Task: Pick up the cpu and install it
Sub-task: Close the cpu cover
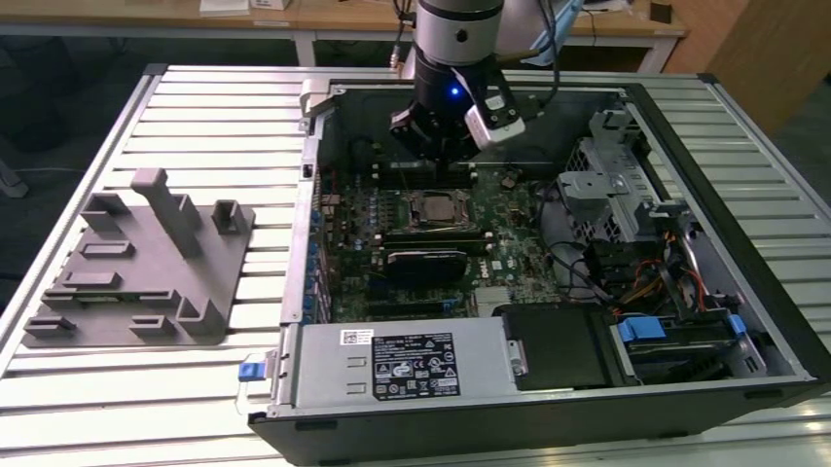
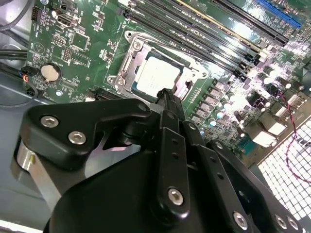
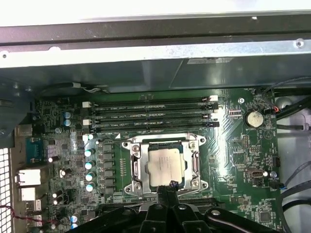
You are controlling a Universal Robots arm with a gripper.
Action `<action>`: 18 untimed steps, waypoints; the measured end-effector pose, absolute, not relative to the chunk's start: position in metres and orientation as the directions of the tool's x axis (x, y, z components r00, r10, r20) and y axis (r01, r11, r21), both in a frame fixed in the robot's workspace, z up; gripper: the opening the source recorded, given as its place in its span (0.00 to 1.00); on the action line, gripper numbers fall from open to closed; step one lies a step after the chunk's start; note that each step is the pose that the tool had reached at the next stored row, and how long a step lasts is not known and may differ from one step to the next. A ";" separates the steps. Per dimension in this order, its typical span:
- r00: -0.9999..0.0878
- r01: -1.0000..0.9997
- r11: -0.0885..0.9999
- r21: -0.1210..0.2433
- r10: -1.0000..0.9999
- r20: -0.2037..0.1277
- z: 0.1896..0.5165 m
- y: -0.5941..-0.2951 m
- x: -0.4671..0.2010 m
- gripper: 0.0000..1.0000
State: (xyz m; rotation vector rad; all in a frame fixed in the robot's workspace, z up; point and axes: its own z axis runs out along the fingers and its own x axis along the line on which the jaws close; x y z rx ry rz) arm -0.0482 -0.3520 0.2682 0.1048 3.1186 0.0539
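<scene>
The cpu (image 3: 166, 166), a silvery square chip, lies flat inside the metal-framed socket (image 3: 133, 165) on the green motherboard (image 3: 233, 160). It also shows in the second wrist view (image 2: 158, 77) and, small, in the exterior view (image 1: 433, 207). My gripper (image 3: 167, 188) hovers above the socket's edge, its two thin black fingers pressed together with nothing between them. In the second wrist view the fingertips (image 2: 165, 94) point at the chip's near edge without touching it. In the exterior view the gripper (image 1: 435, 156) hangs inside the open computer case (image 1: 311, 243), a little behind the socket.
Memory slots (image 3: 150, 114) run beside the socket. A power supply (image 1: 396, 362) sits at the case front, with a drive cage (image 1: 610, 185) and cables (image 1: 636, 282) at the exterior view's right. A grey fixture (image 1: 136, 268) stands on the slatted table (image 1: 78, 389) at the left.
</scene>
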 end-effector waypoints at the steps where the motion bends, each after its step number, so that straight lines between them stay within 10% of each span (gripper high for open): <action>1: -0.998 0.067 0.997 0.035 0.067 -0.019 0.268 -0.352 -0.048 0.11; 18: -0.998 0.067 0.997 0.035 0.067 -0.020 0.260 -0.353 -0.054 0.11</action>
